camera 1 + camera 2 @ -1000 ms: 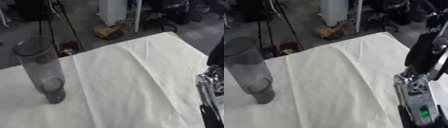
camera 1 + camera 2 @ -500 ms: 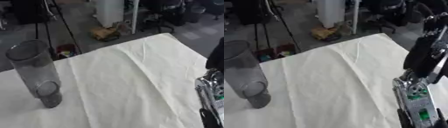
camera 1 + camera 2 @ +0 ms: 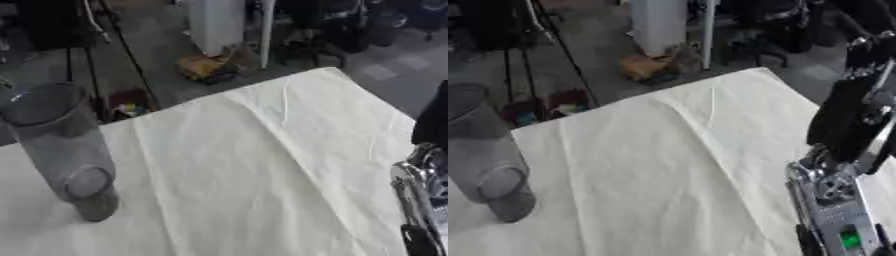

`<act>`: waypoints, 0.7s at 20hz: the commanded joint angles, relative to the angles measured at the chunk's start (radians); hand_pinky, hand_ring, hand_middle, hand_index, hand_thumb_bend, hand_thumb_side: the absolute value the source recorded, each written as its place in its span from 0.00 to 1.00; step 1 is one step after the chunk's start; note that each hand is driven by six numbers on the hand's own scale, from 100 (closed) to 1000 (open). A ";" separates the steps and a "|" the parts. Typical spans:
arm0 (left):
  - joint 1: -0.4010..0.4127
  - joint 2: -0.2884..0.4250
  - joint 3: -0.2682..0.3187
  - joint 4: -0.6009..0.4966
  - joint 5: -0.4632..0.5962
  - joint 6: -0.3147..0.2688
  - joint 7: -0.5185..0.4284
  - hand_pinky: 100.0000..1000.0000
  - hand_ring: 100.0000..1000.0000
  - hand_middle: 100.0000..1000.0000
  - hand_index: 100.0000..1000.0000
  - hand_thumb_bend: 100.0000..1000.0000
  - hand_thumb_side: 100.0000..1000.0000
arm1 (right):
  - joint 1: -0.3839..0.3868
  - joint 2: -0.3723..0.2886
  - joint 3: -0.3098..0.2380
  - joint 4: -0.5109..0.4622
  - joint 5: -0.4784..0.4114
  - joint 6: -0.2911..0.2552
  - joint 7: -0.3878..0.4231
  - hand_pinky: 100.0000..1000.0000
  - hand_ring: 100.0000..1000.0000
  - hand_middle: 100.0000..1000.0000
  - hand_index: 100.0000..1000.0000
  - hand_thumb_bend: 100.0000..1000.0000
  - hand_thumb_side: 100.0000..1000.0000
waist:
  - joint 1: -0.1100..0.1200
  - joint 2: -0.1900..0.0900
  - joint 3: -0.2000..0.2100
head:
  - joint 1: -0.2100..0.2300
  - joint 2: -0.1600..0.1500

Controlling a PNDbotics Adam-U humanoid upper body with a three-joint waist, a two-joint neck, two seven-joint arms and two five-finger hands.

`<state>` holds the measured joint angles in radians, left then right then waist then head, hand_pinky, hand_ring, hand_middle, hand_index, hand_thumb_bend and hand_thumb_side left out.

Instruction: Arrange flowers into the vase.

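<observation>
Right hand [image 3: 833,210] down at the near right corner of the cloth-covered table [image 3: 254,165], well to the right of the vase [image 3: 61,145] and level with its base: silver casing, black arm rising behind it toward the upper right, a small green light low on the casing. Fingers cut off by the lower edge, so cannot tell how far open or whether anything held. Nothing seen between hand and vase but bare pale-yellow cloth, creased, with one sharp fold [image 3: 284,105] running toward the far edge, up and right of the vase. Vase upright on the cloth near the table's left side, tall, clear, grey-tinted, cylindrical, with a thick round base; mouth open at the top, no stems seen inside. Left hand not seen in either view. Beyond the table's far edge, behind and right of the vase: grey floor, a white upright unit [image 3: 214,25], a yellowish bundle [image 3: 206,65] at its foot, thin dark tripod legs [image 3: 122,45] nearer the vase, and a small red and multicoloured object [image 3: 129,100] on the floor just behind the vase's right shoulder.
</observation>
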<state>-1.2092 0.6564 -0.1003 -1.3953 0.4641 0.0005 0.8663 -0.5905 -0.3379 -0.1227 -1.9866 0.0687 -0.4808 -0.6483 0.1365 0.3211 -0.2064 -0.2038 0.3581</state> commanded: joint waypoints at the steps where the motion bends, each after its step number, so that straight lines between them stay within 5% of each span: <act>1: -0.024 0.014 0.000 -0.005 -0.006 -0.006 0.000 0.00 0.00 0.00 0.04 0.05 0.76 | -0.018 -0.010 -0.002 -0.013 -0.006 -0.006 0.001 0.70 0.79 0.75 0.82 0.00 0.72 | -0.003 -0.017 -0.003 | 0.003 -0.015; 14: -0.015 -0.002 -0.022 -0.006 -0.059 0.010 -0.030 0.00 0.00 0.00 0.04 0.03 0.75 | -0.020 -0.006 -0.001 -0.013 -0.005 -0.004 0.004 0.70 0.80 0.75 0.82 0.00 0.71 | 0.006 -0.006 -0.008 | 0.008 -0.015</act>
<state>-1.2070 0.6396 -0.1259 -1.3951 0.4160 0.0104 0.8425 -0.5976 -0.3364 -0.1225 -1.9866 0.0686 -0.4809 -0.6447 0.1477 0.3328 -0.2142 -0.1988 0.3578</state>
